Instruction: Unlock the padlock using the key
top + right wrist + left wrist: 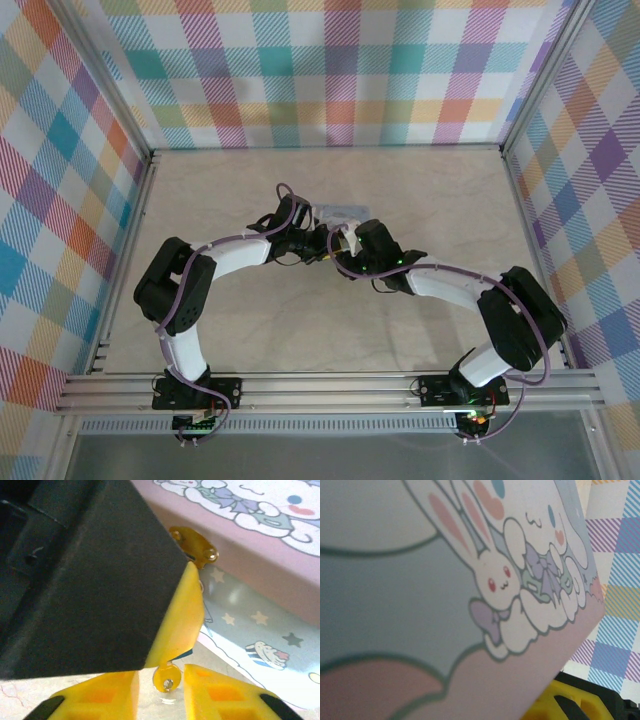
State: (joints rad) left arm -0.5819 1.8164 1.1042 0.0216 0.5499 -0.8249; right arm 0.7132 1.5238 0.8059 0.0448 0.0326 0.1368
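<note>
Yellow right gripper (161,695) stands apart around the gold key (166,680), which hangs from the padlock (183,654), a dark sliver seemingly pinched in the closed left gripper (318,236) beside the cartoon tin (250,575). Turning step done, I judge: next, release the lock and key.
</note>
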